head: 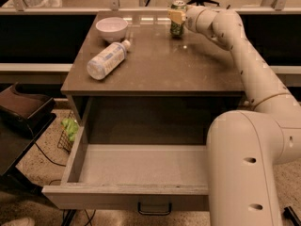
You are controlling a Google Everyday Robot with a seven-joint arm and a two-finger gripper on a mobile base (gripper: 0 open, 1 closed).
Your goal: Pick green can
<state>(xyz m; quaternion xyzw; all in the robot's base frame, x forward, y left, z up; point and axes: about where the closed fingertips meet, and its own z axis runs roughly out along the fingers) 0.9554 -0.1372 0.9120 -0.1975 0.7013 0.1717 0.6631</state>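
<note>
The green can point(177, 28) is upright at the far edge of the brown table top point(155, 69), right of centre, its pale silver top showing. My gripper point(177, 16) is at the can's upper half, reaching in from the right, and part of it covers the can's upper side. The can's base is just off the table. My white arm point(244, 55) runs from the lower right up to the can.
A clear plastic bottle with a white label point(106, 60) lies on its side at the left of the table. A white bowl point(111, 28) stands at the far left. An open empty drawer point(141, 166) juts out below the table. A dark chair point(23, 109) is at the left.
</note>
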